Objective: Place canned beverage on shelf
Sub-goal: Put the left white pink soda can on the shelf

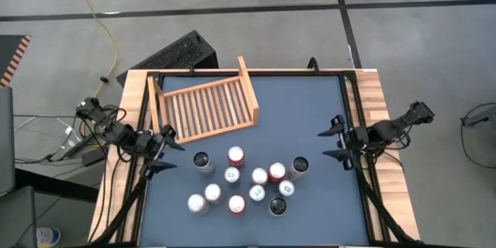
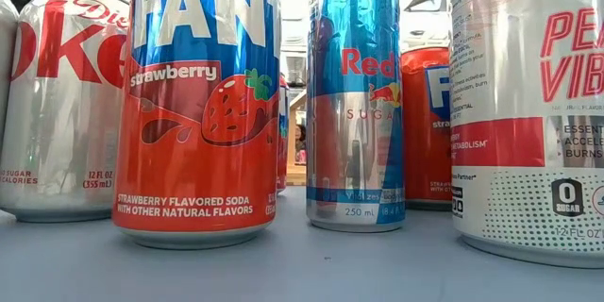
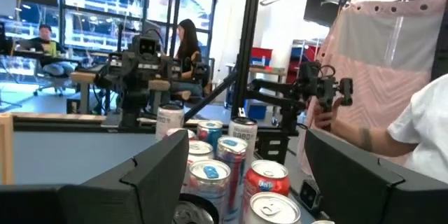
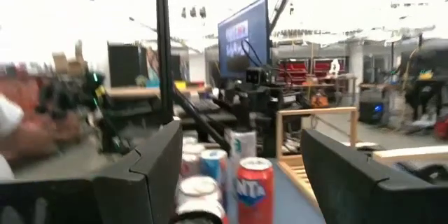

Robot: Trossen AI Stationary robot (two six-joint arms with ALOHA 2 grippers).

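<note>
The left gripper (image 1: pixel 172 157) is hovering released over the table's (image 1: pixel 325 209) left edge, its fingers spread and grasping nothing. The right gripper (image 1: pixel 331 144) is waiting at the right edge, likewise parted and empty. Between them, toward the near side, a cluster of upright cans (image 1: pixel 246 185) is standing on the blue surface. The empty wooden shelf (image 1: pixel 208 108) is lying at the far left, tilted askew, well apart from the cans.
</note>
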